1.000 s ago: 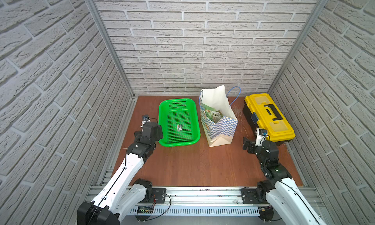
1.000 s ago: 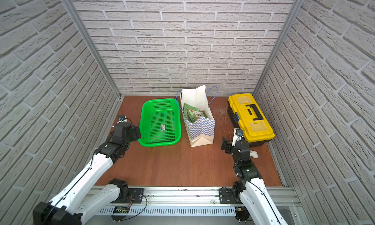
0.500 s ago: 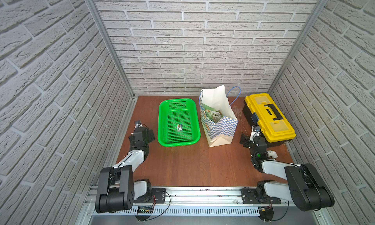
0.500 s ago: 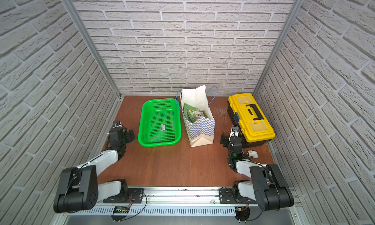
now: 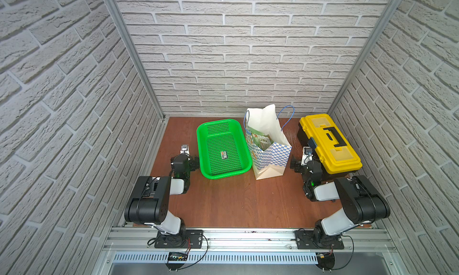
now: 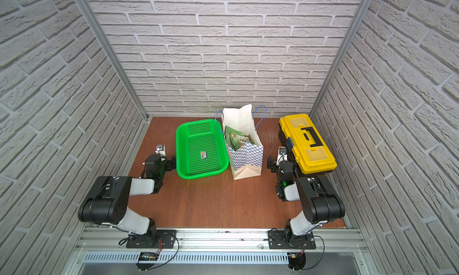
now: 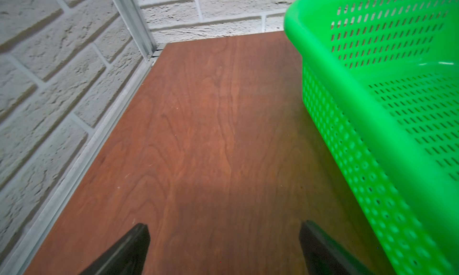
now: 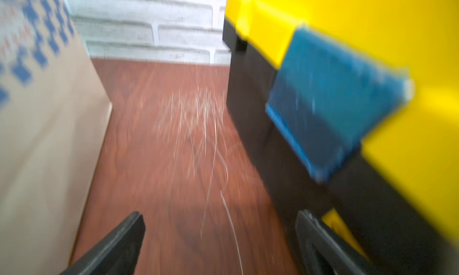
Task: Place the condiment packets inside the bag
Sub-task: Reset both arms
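Observation:
The bag [image 5: 272, 153] stands upright mid-table in both top views, blue-and-white checkered, its mouth open. Green condiment packets [image 5: 259, 138] [image 6: 237, 138] show inside it. My left gripper [image 5: 194, 162] [image 6: 172, 163] sits low beside the near left corner of a green basket [image 5: 223, 127], open and empty; in the left wrist view its fingertips [image 7: 139, 236] stand wide over bare wood. My right gripper [image 5: 294, 165] [image 8: 221, 221] is open and empty too, low between the bag's side [image 8: 37, 112] and the toolbox [image 8: 372, 38].
The green perforated basket [image 6: 198, 127] [image 7: 385, 100] stands left of the bag, with a small printed item [image 5: 224, 155] on its floor. A yellow-and-black toolbox [image 5: 327, 142] stands at the right wall. Brick walls close three sides. Both arms are folded near the front rail [image 5: 248, 236].
Both arms have folded down and back toward their bases, bringing the grippers low over the table. Both grippers stayed open. Bag and toolbox have not moved; the basket has shifted slightly right, toward the bag.

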